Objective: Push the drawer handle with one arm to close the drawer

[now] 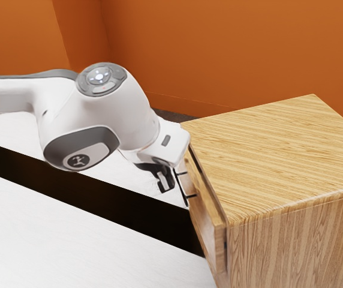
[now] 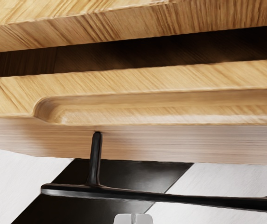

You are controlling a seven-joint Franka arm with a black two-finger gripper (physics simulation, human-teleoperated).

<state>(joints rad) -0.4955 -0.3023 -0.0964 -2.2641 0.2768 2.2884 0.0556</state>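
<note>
Black and likely stiff, the handle [image 2: 171, 196] stands off the slightly open drawer [image 2: 194, 143], near the gripper [image 2: 133, 219], whose fingers meet; a mid-bar push should slide it lightly home.

The handle [image 2: 124, 193] is black; cabinet [image 1: 273, 156], grained tan; wall [image 1: 231, 54], orange.

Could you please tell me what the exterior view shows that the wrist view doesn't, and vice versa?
Exterior view: the orange walls, the arm and the cabinet's right-angled side panel.
Wrist view: the long groove in the drawer's top edge.
Both: the cabinet, its drawer slightly open, the black handle and the white surface.
</note>
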